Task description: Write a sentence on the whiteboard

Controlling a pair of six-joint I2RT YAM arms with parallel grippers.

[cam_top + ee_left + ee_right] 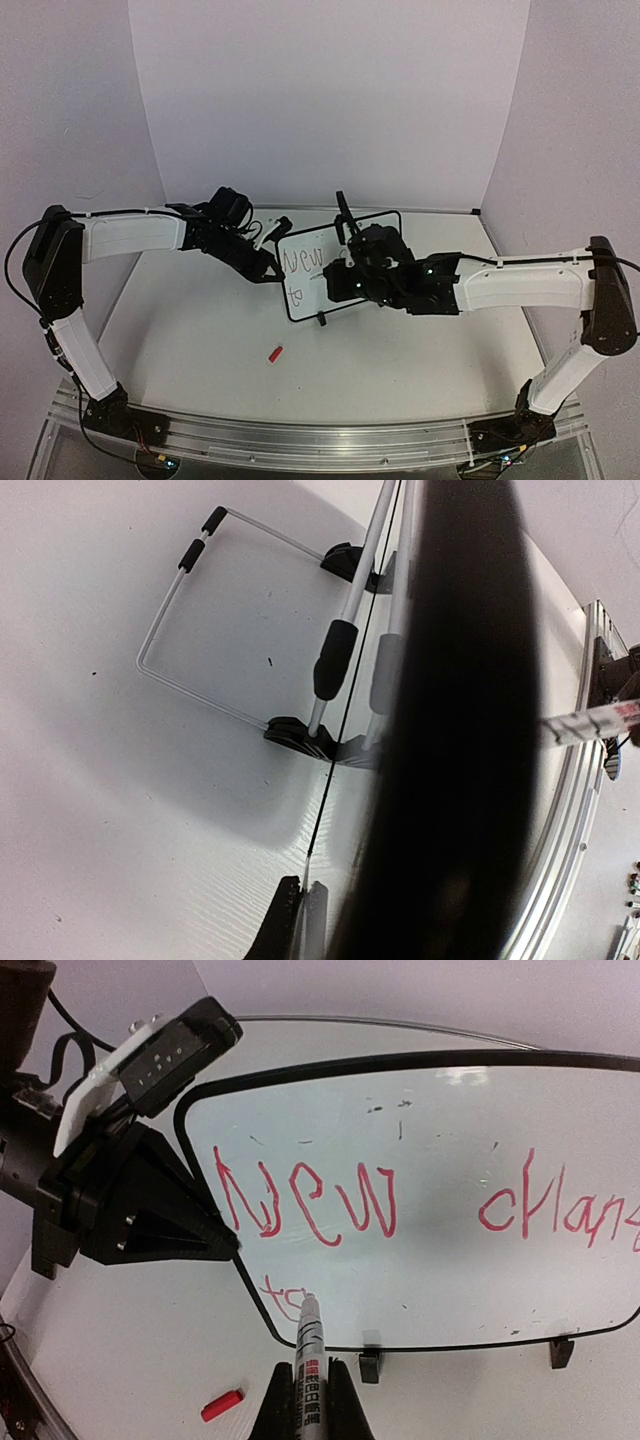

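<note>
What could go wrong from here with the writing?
1. The whiteboard is gripped only at its left edge by the left gripper, so marker pressure further right may twist or tip it.
2. The marker in the right gripper is writing low, near the bottom frame, and the second line could run off the board.
3. The right gripper works close to the red sentence and brushing it could smear the ink.

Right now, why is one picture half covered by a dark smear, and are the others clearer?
Left wrist view: a broad dark band sits too near the lens, fully blurred; I cannot tell what it is. Right wrist view: the sentence is sharp, the whiteboard shows slight glare near its top and a bowed frame. Top view: soft even light, writing tiny.
</note>
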